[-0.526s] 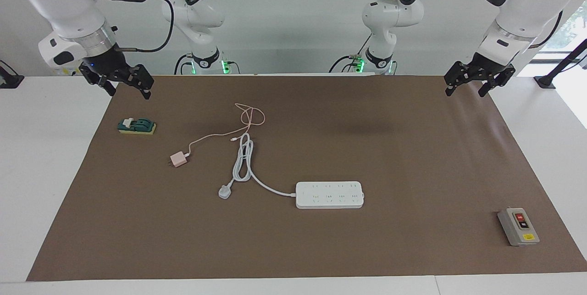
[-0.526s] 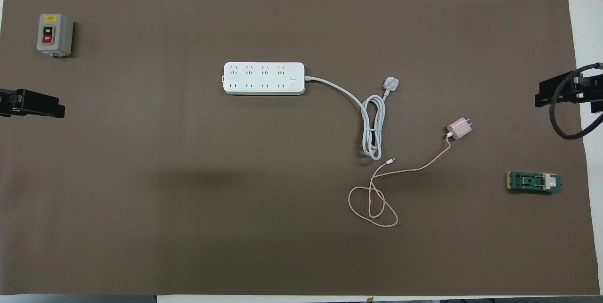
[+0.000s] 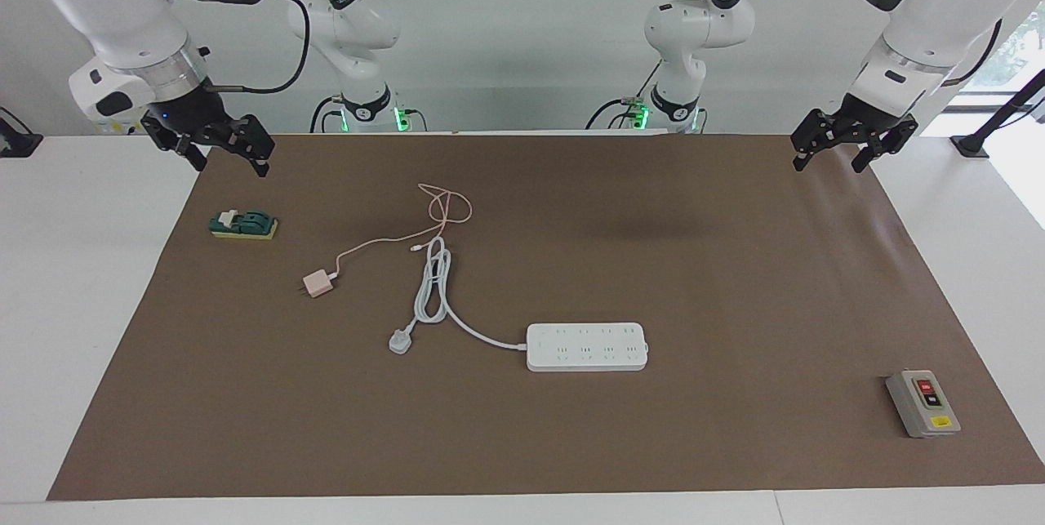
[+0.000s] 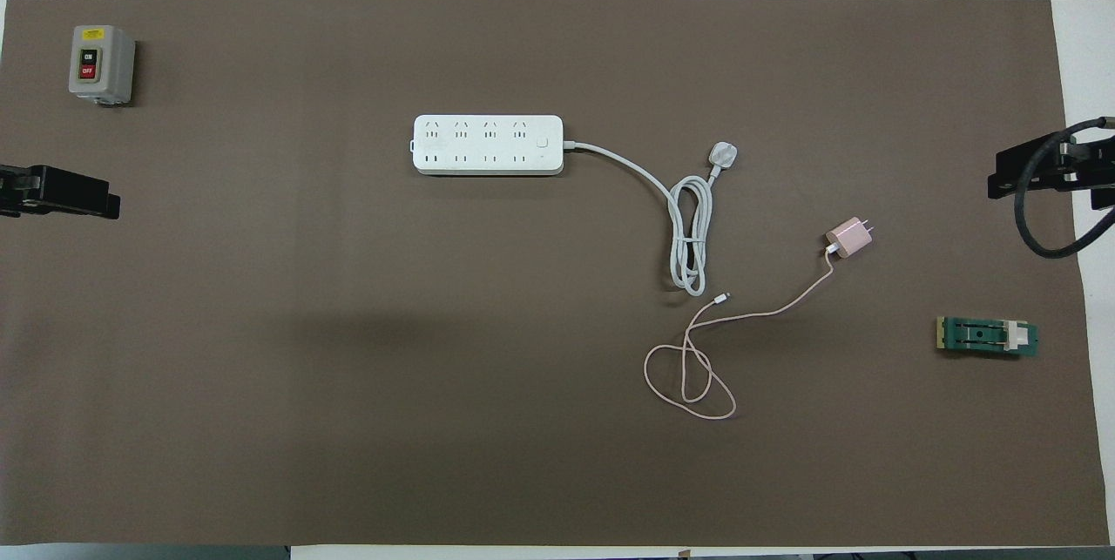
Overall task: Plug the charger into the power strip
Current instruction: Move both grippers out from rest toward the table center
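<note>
The pale pink charger (image 3: 317, 284) (image 4: 851, 237) lies on the brown mat toward the right arm's end. Its thin pink cable (image 3: 445, 206) loops toward the robots. The white power strip (image 3: 586, 347) (image 4: 487, 145) lies flat near the mat's middle, sockets up. Its thick white cord is coiled beside the charger's cable and ends in a white plug (image 3: 399, 340). My right gripper (image 3: 230, 159) (image 4: 1037, 172) hangs open over the mat's edge at its own end, holding nothing. My left gripper (image 3: 827, 162) (image 4: 61, 192) hangs open over the mat's edge at the left arm's end.
A grey box with red and black buttons (image 3: 922, 403) (image 4: 101, 64) stands at the left arm's end, farther from the robots than the strip. A green and yellow block (image 3: 243, 224) (image 4: 987, 337) lies under the right gripper's side. The brown mat (image 3: 735, 280) covers the table.
</note>
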Motion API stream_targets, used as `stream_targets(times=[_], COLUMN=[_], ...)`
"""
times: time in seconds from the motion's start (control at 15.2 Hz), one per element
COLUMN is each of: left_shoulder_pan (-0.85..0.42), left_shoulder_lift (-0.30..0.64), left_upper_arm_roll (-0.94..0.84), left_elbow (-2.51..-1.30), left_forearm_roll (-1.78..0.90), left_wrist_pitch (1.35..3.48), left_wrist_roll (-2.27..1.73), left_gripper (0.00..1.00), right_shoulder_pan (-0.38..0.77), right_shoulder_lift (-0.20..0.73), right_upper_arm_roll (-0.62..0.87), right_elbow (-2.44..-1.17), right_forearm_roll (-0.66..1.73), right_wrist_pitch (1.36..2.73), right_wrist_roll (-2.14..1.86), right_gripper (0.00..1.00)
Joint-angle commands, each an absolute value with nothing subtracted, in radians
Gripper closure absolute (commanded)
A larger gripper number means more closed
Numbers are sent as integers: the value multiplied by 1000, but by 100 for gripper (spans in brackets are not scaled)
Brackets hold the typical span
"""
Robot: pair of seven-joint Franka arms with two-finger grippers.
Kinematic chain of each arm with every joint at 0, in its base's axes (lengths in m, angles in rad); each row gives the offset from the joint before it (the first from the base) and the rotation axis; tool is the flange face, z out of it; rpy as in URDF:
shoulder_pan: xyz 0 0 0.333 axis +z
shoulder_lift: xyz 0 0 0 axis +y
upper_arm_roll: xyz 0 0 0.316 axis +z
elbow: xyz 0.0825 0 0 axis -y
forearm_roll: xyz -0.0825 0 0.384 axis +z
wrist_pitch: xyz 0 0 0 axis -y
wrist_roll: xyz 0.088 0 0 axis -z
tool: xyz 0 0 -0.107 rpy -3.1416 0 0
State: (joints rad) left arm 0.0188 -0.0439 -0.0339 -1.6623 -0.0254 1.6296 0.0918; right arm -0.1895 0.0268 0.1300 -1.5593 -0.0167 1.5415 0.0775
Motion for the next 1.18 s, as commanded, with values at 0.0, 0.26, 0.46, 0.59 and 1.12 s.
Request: stream_targets(times=[0.0,0.26,0.46,0.59,1.12], left_shoulder_pan=[20,9,6,-14,-64], left_shoulder_lift=[-60,-81,-101,-106,-77], left_upper_arm_roll=[-32,-32,-38,-38,-40], left_elbow=[-1684,-1736,-1859,-1913,-2063], left_forearm_roll=[-64,-228,-440,-568,-1132], left_wrist_pitch=[1620,1653,1751,1787,1832], left_wrist_roll=[98,97,87,95,285], left_gripper=[0,0,0,0,0], right_shoulder_pan=[-195,-147,-149,-149,-225], right_shoulder_lift=[21,12,0,3,89], right_upper_arm_roll=[140,141,141,141,135], right_elbow=[-1575,-1591,-1623,-1631,-1661], right_forearm_roll=[3,2,3,5,240], right_wrist_pitch=[1552,1546,1557,1583,1611], right_wrist_roll=[61,74,182,299,964], right_gripper=[0,0,0,0,0])
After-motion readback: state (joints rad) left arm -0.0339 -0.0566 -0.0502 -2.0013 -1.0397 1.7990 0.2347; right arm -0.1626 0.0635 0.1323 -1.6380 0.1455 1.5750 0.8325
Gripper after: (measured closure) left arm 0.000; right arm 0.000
